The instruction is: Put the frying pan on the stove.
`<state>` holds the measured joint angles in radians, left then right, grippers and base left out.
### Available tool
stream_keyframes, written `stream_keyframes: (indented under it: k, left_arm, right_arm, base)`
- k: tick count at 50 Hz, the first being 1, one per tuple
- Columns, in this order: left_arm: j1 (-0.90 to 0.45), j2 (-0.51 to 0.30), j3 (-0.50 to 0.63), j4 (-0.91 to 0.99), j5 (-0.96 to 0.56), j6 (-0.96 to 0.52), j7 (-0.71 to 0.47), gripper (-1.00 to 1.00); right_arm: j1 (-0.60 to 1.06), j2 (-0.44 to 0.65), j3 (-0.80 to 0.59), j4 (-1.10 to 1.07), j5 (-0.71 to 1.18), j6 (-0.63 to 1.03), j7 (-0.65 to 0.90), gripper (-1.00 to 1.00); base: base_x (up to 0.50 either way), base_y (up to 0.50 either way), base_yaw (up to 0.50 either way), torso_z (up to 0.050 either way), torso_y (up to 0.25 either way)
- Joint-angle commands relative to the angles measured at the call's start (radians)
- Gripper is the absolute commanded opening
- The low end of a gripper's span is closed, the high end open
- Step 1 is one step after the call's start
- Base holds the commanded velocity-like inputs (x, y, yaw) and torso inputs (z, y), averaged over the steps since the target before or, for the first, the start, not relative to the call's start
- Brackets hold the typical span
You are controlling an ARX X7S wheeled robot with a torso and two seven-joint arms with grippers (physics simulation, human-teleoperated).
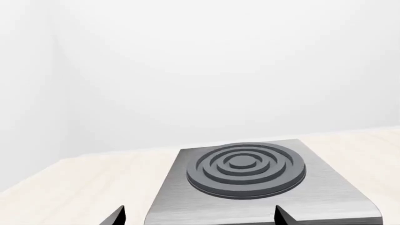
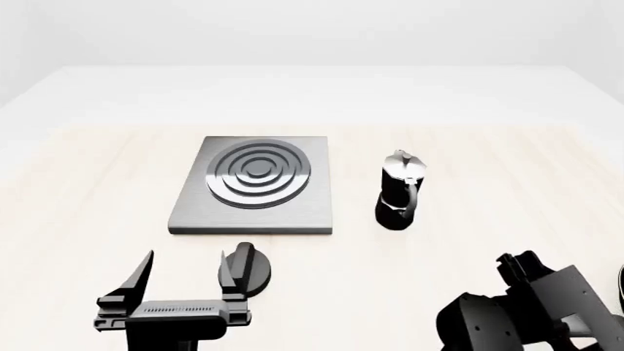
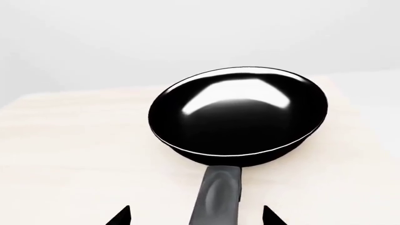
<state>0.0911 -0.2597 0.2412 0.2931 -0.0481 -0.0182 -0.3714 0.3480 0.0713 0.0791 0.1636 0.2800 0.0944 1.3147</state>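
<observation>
1. Resting on the worktop (image 3: 75,154), frying pan (image 3: 237,115); handle between the spread right fingers (image 3: 119,216), untouched.
2. Left fingers (image 2: 139,276) spread, empty, near the stove (image 2: 256,184).

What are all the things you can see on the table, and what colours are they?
stove: one, grey slab with dark burner rings, middle of the table.
moka pot: one, black and silver, upright to the right of the stove.
round knob: one, black, near the stove's front edge.
frying pan: one, glossy black, on the table, seen in the right wrist view.
table: one, pale wood.
left gripper: black, open, in front of the stove.
right gripper: black, open, either side of the pan's handle.
</observation>
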Motion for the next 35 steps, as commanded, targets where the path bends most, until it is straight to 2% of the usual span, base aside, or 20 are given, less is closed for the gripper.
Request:
stream_keyframes:
  k: [1,35]
  left_arm:
    - [-0.003,-0.003,0.005,-0.005,-0.001,0.002,-0.005,1.0]
    - [-0.003,-0.016,0.014,0.004,-0.007,0.0,-0.02,1.0]
  right_arm:
    - [-0.002,0.011,-0.002,0.015,0.008,-0.011,0.016,1.0]
    - [0.008,0.007,0.017,0.139,0.118,-0.085,-0.034,1.0]
  base:
    - [0.0,0.0,0.0,0.0,0.0]
    - [0.0,0.0,0.0,0.0,0.0]
